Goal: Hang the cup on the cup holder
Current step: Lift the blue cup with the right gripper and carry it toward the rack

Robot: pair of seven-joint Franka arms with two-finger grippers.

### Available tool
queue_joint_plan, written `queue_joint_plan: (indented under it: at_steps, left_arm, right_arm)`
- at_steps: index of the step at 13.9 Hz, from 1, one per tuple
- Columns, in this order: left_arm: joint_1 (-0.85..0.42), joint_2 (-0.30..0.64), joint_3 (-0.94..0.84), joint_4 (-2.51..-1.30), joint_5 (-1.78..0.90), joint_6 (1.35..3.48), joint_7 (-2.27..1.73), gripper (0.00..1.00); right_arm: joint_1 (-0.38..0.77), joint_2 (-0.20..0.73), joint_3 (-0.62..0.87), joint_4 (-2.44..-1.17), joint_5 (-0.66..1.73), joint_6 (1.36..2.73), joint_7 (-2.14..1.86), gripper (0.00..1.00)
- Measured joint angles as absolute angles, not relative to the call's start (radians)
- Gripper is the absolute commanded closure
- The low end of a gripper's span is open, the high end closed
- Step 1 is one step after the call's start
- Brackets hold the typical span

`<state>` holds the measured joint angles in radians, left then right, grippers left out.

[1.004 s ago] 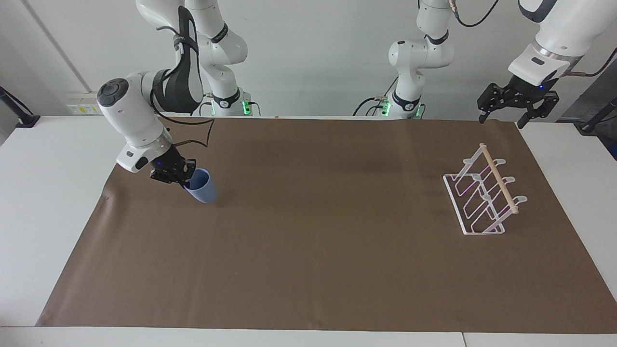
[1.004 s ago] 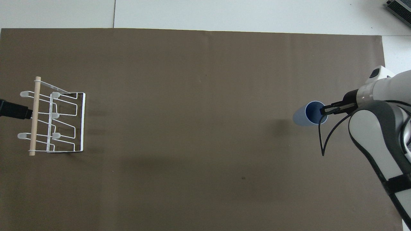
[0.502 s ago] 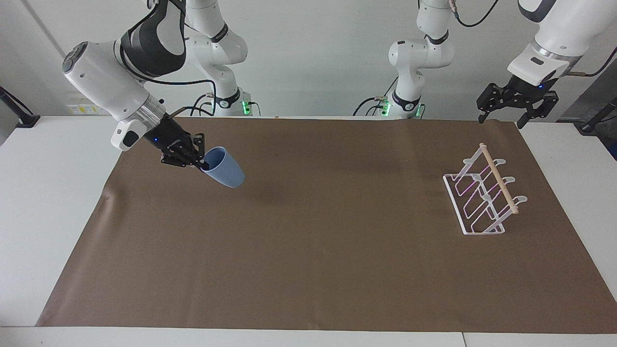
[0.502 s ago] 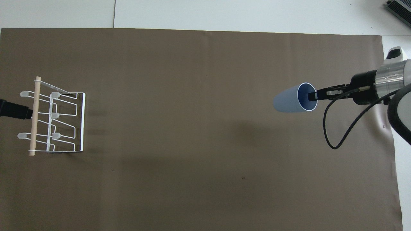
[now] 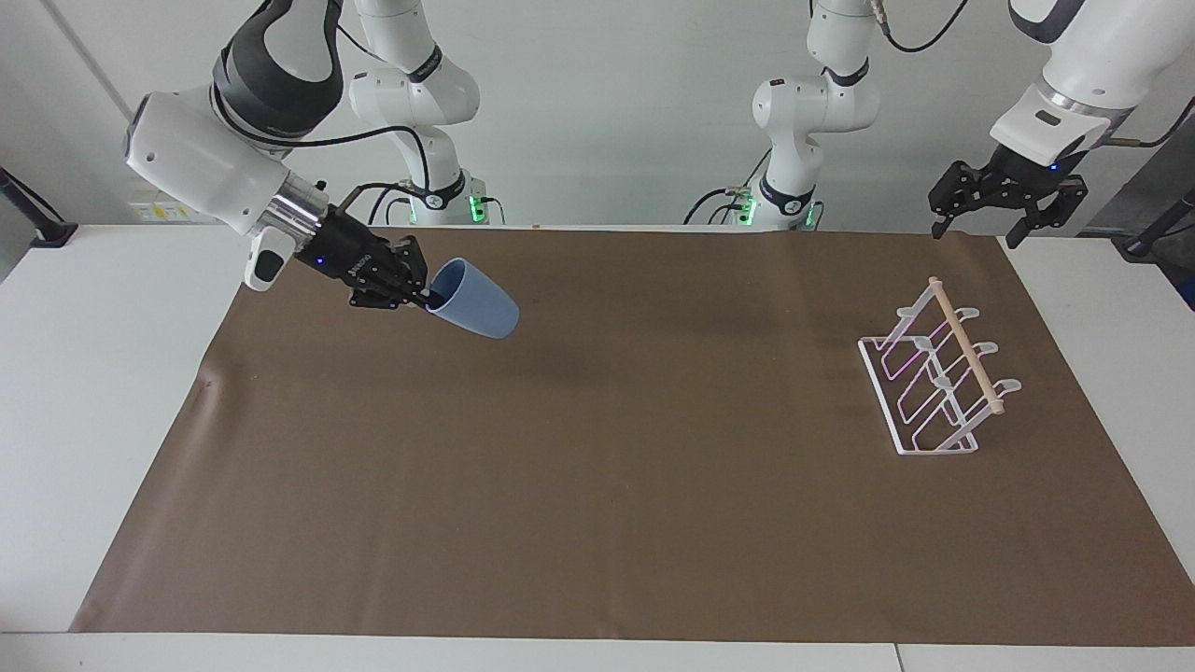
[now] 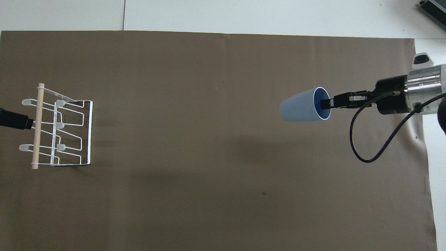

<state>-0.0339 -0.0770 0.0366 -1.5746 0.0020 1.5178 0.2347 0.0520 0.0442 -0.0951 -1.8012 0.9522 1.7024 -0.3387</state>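
The right pincer (image 5: 422, 297) is clamped on the rim of the cup (image 5: 473, 311), one finger inside the mouth and one outside, and holds it up in the air over the brown mat (image 5: 597, 523) at the right arm's end of the worktop (image 5: 112, 392). The cup lies nearly on its side: its mouth faces the pincer and its narrower closed base points away, toward the middle of the mat and slightly downward. Its shadow falls on the mat well below it, so nothing is touching the surface.

The cup holder (image 5: 934, 383) stands on the mat at the left arm's end, well apart from the cup, with almost half the length of the mat between them. Its wooden dowel (image 5: 966, 347) runs along the top, and the slanted wire prongs look bare.

The relation that matters is this: the cup's long axis lies along the length of the worktop, roughly on the line from the pincer to the holder, base first. To hang, the open mouth probably has to go over a prong, so the cup likely needs turning as well as carrying across.

The left pincer (image 5: 1006, 194) waits with its fingers apart, raised above the mat's edge at its own end. It is much the nearer of the two to the holder, yet it carries nothing; the right arm has the long reach to make.
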Motion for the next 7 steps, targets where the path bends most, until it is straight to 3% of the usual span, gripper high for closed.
queue_joint_plan:
  at_steps: [7]
  left_arm:
    - [-0.033, -0.079, 0.036, -1.577, -0.158, 1.551, 0.235, 0.00]
  right_arm:
    - [0.139, 0.004, -0.092, -1.994, 1.367, 1.688, -0.339, 1.00]
